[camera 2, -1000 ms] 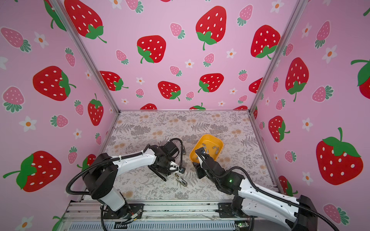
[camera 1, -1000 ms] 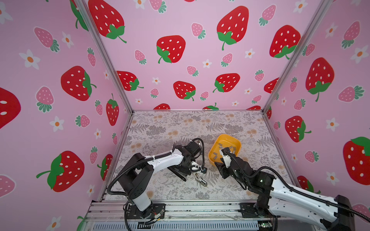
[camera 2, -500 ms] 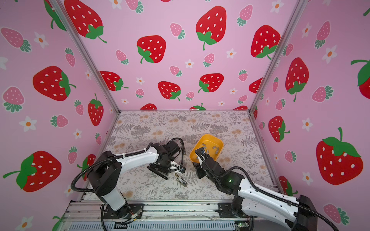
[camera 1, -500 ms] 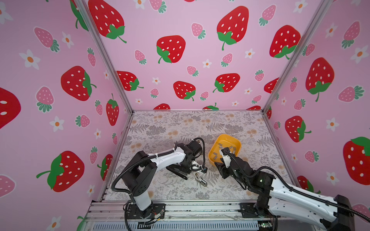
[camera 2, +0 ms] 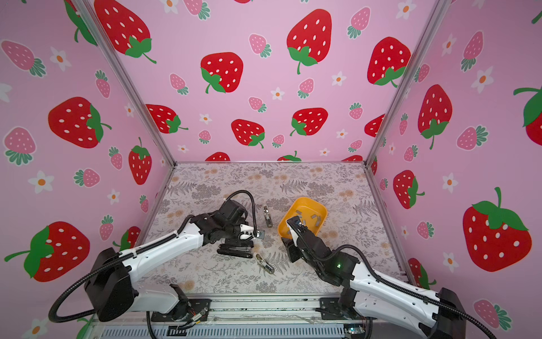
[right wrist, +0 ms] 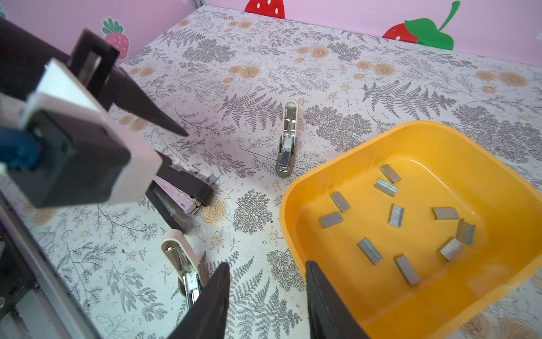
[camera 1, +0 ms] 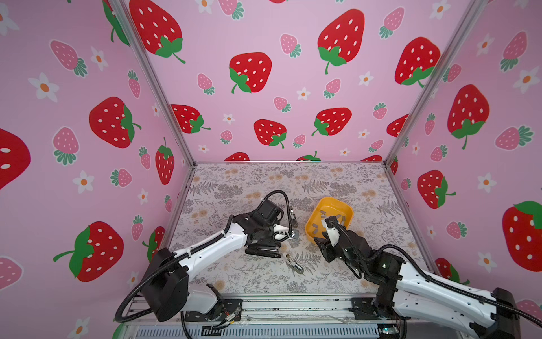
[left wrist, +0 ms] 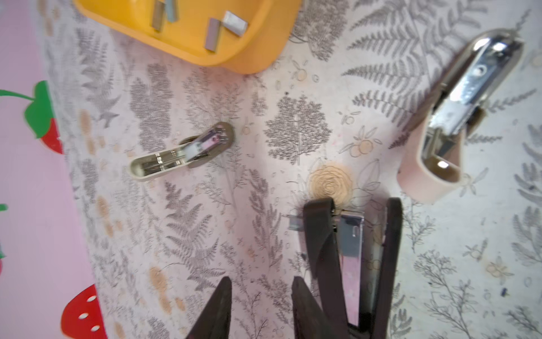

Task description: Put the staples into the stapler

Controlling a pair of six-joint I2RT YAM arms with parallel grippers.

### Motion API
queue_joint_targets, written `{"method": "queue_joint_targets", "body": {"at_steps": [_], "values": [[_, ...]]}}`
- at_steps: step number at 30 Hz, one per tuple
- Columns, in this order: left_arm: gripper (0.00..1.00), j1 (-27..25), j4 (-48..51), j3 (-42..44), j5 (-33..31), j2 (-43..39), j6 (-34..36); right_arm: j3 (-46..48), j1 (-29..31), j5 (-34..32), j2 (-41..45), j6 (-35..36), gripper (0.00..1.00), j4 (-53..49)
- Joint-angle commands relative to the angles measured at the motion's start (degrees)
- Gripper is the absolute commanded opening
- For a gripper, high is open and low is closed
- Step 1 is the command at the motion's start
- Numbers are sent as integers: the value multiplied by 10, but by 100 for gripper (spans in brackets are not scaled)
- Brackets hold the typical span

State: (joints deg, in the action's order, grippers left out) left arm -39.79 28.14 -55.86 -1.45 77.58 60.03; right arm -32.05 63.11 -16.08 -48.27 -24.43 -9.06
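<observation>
The black plastic stapler with the chrome magazine [left wrist: 321,234] is laid on the floral-patterned table top [left wrist: 190,229], and its upper arm is lifted, so the channel is exposed. One short grey strip [left wrist: 294,222] is seen at the nose of the stapler; whether it is seated in the channel cannot be told. The other staples [right wrist: 396,215], small grey metallic strips, are scattered in the square yellow plastic tray [right wrist: 513,205].

The left gripper [left wrist: 261,281] is rising quickly away from the stapler, its fingers apart with nothing between them. The right gripper [right wrist: 267,264] is held over the rim of the tray, its fingers also apart and empty.

The step in hand is judged to be the drawing back of the left gripper from the opened stapler. Next, either the strip at the nose should be pushed in fully, or a new strip should be picked from the tray. A fine, level pinch is called for, since the strips are thin and flat.
</observation>
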Motion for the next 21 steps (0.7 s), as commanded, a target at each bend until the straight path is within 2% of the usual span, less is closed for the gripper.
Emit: {"method": "queue_joint_targets", "body": {"at_steps": [1,3,5,6,8,10,15,21], "values": [[48,54,-88,-19,-81,-22,-142,-36,6,77,-15,-16,45,36],[52,93,-111,-51,-145,-44,-277,-53,36,90,-58,-32,45,53],[66,130,-127,-57,-171,-81,-424,-81,98,57,-110,-44,44,61],[68,149,-115,-60,-156,-99,-475,-96,134,31,-134,-43,45,64],[68,186,-96,-49,-94,-136,-546,-129,224,-16,-190,-16,53,82],[72,204,-97,-22,-72,-167,-577,-137,243,-9,-243,-9,59,120],[75,224,-96,8,-81,-203,-625,-143,248,16,-356,-50,46,139],[75,226,-106,29,-65,-209,-645,-75,240,-17,-404,-120,45,133]]}}
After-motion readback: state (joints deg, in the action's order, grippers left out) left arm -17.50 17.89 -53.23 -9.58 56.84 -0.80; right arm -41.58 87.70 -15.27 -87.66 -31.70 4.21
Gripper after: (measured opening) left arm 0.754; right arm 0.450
